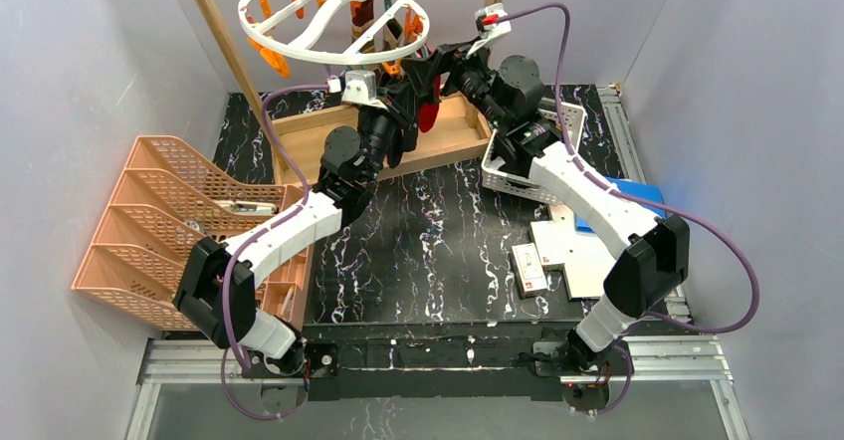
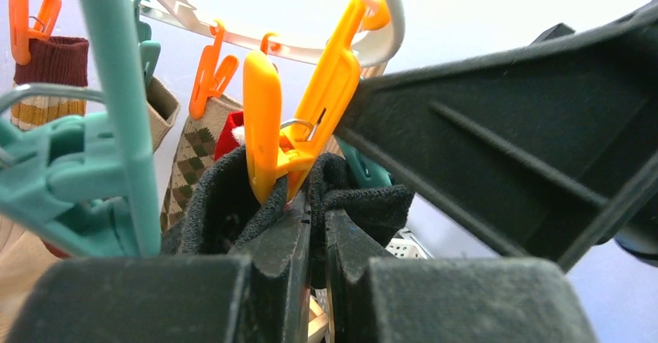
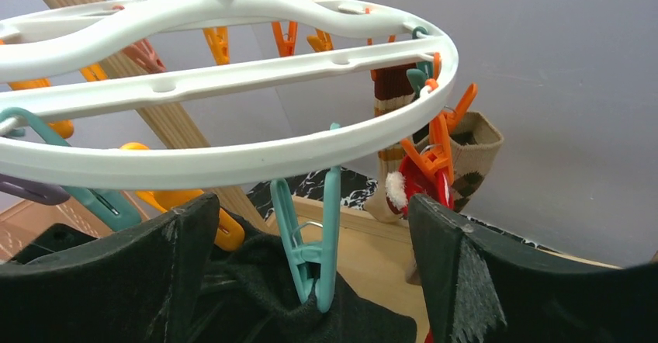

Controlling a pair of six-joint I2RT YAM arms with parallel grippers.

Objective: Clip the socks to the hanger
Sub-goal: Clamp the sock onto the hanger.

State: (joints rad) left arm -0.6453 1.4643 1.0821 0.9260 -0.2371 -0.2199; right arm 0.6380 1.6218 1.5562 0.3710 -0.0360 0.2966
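The white round hanger (image 1: pixel 333 17) hangs from a wooden frame at the back. My left gripper (image 2: pixel 318 226) is under its rim, shut on the edge of a black sock (image 2: pixel 225 195). An orange clip (image 2: pixel 268 137) bites that sock just above my fingertips. My right gripper (image 3: pixel 310 211) stands wide open on either side of a teal clip (image 3: pixel 318 234), which also pinches the black sock (image 3: pixel 256 296). Neither right finger touches the clip. A red sock (image 3: pixel 423 180), argyle socks (image 2: pixel 190 157) and a maroon striped sock (image 2: pixel 50 79) hang from other clips.
A wooden tray (image 1: pixel 448 141) lies under the hanger between the frame's posts (image 1: pixel 224 37). A white lattice basket (image 1: pixel 562 121) sits under the right arm. An orange tiered rack (image 1: pixel 149 221) stands at the left, white cards (image 1: pixel 557 251) and a blue item (image 1: pixel 637 193) at the right.
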